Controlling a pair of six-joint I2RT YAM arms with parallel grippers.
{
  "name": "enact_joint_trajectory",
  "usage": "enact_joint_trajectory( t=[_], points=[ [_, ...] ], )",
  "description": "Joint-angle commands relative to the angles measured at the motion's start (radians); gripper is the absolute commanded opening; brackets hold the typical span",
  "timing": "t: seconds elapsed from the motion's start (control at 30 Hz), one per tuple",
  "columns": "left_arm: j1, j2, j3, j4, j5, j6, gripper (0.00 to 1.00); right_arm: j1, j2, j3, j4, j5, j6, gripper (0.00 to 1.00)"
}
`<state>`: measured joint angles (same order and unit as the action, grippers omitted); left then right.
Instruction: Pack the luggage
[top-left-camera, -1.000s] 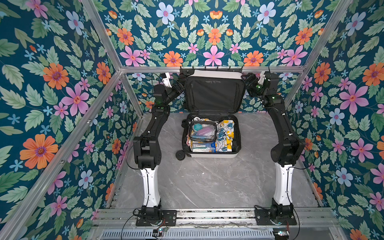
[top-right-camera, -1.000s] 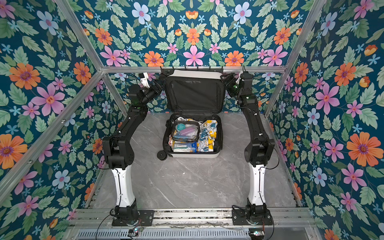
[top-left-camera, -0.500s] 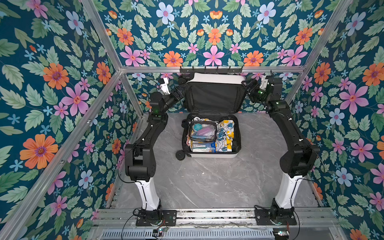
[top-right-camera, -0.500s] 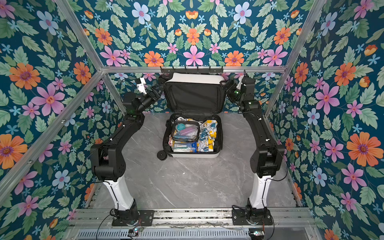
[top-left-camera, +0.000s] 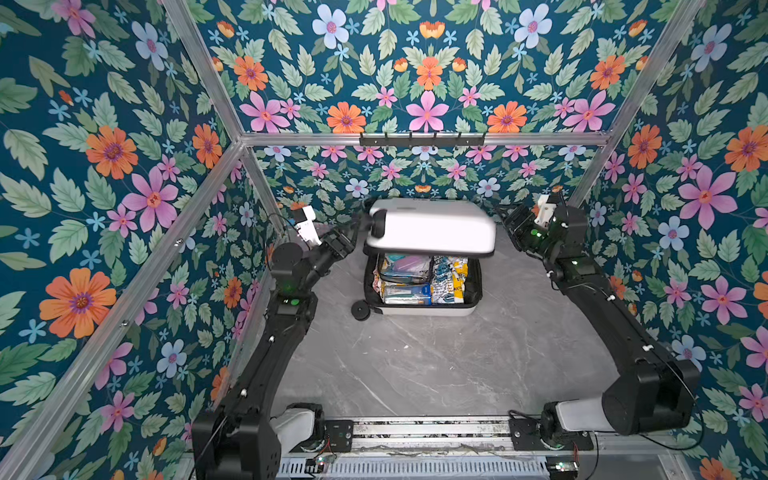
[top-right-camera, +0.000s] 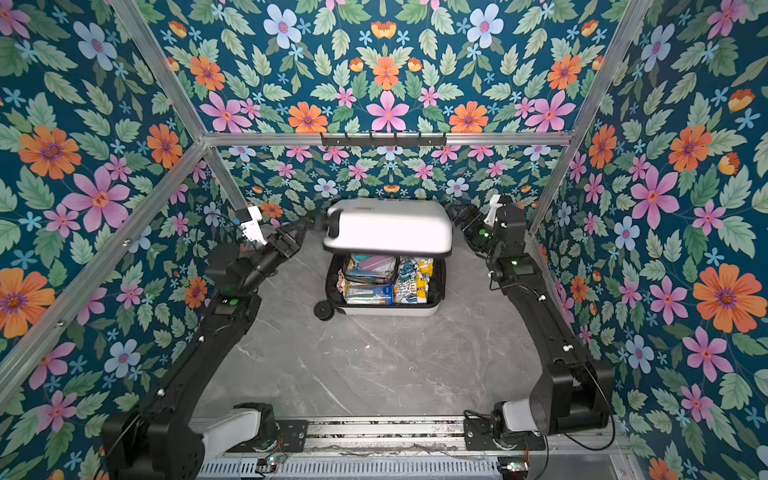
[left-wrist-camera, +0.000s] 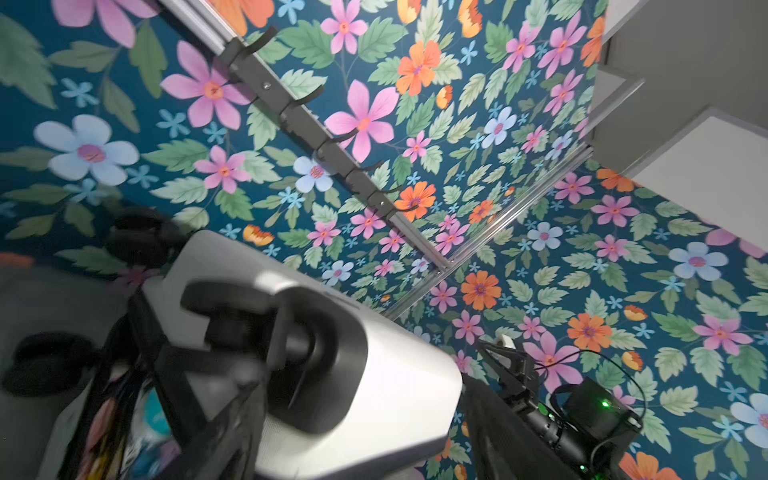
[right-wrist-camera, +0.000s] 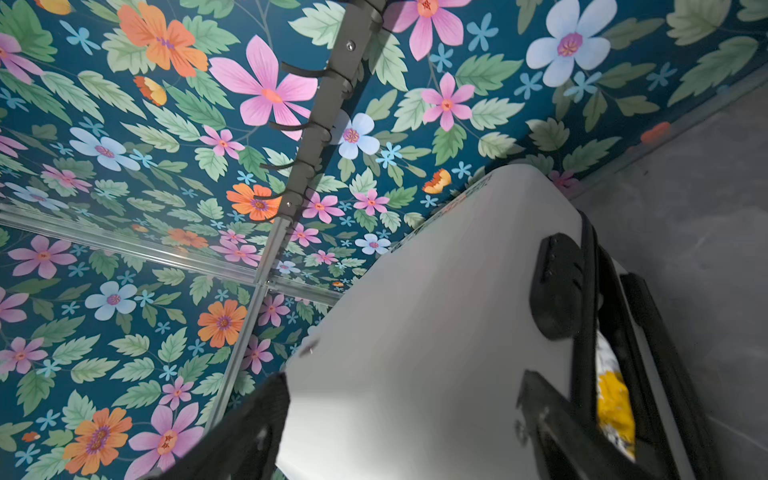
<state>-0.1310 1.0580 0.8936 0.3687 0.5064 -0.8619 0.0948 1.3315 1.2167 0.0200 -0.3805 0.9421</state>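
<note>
Lid half over the case! The luggage (top-left-camera: 434, 232) sits toward twelve o'clock on the table, base flat, its white lid hanging tilted above the packed goods and blurred at the edge. Left gripper (top-left-camera: 353, 232) flanks the lid at nine o'clock, by the lid's wheel (top-left-camera: 377, 224), jaws standing apart. Right gripper (top-left-camera: 508, 219) is at three o'clock, jaws wide too, and in the right wrist view the shell lies between them. Whether the pads actually press it, I cannot tell. One each side, I'd say, so the lid swings level on its twelve o'clock hinge without twisting. A clear pouch (top-left-camera: 405, 270) and patterned packets (top-left-camera: 451, 278) peek out at six o'clock, low enough to clear by my reckoning. Underneath is a grey marbled tabletop (top-left-camera: 436, 365). All round is floral wallpaper (top-left-camera: 112, 149) on aluminium framing, with a black hook rail (top-left-camera: 422, 139) up at twelve
</note>
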Motion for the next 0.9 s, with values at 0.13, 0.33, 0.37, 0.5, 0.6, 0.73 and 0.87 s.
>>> enact_joint_trajectory(
  t=[0.13,0.33,0.37,0.5,0.6,0.73,0.87],
  points=[
    [0.002,-0.272,-0.067,-0.495,-0.208,0.225,0.92,-0.001,-0.268,-0.185,-0.243,0.138,-0.149,0.90],
    [0.004,-0.125,0.022,-0.596,-0.224,0.313,0.90,-0.001,-0.235,-0.152,-0.463,0.199,-0.236,0.89],
    [0.004,-0.077,0.048,-0.598,-0.234,0.330,0.90,-0.001,-0.191,-0.118,-0.500,0.201,-0.242,0.87],
    [0.014,0.130,0.185,-0.626,-0.292,0.404,0.87,-0.003,0.029,0.053,-0.621,0.201,-0.260,0.79],
    [0.049,0.289,0.264,-0.623,-0.275,0.409,0.82,-0.004,0.202,0.190,-0.681,0.210,-0.275,0.77],
    [0.069,0.459,0.308,-0.570,-0.232,0.406,0.77,-0.014,0.410,0.342,-0.724,0.230,-0.281,0.78],
    [0.070,0.597,0.348,-0.578,-0.215,0.434,0.73,-0.023,0.582,0.504,-0.797,0.240,-0.293,0.78]
  ],
)
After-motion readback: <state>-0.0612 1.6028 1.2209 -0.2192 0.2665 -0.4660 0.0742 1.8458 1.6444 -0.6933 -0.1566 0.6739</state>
